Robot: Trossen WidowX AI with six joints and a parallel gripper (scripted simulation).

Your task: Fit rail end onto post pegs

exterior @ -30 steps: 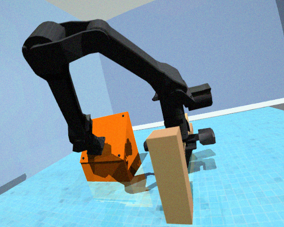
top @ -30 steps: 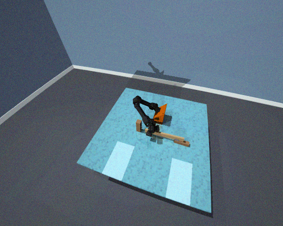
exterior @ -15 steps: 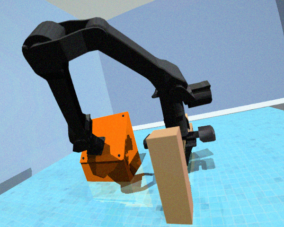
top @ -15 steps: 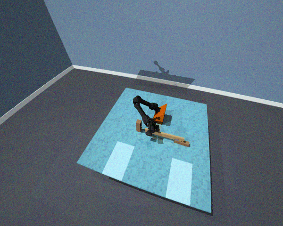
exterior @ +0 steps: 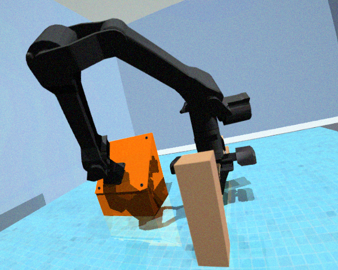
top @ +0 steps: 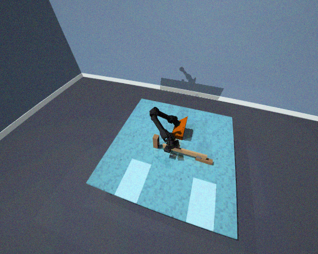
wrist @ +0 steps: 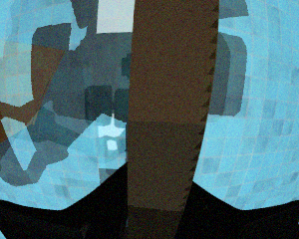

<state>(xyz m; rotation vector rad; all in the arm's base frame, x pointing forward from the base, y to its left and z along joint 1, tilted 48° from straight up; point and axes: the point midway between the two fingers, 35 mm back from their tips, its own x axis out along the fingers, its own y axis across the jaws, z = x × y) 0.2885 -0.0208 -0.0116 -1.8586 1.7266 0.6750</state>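
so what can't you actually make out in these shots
- Pegs and rail holes: exterior view, hidden behind the post; top view, too small beside the arm.
- Fingers: wrist view, dark shapes cut off by the bottom edge around the rail.
- Bracket: top view, too small.

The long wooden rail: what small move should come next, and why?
Probably ease the long wooden rail toward the short wooden post. The tool is shut on the rail's near end, and a small gap seems to remain before the post.
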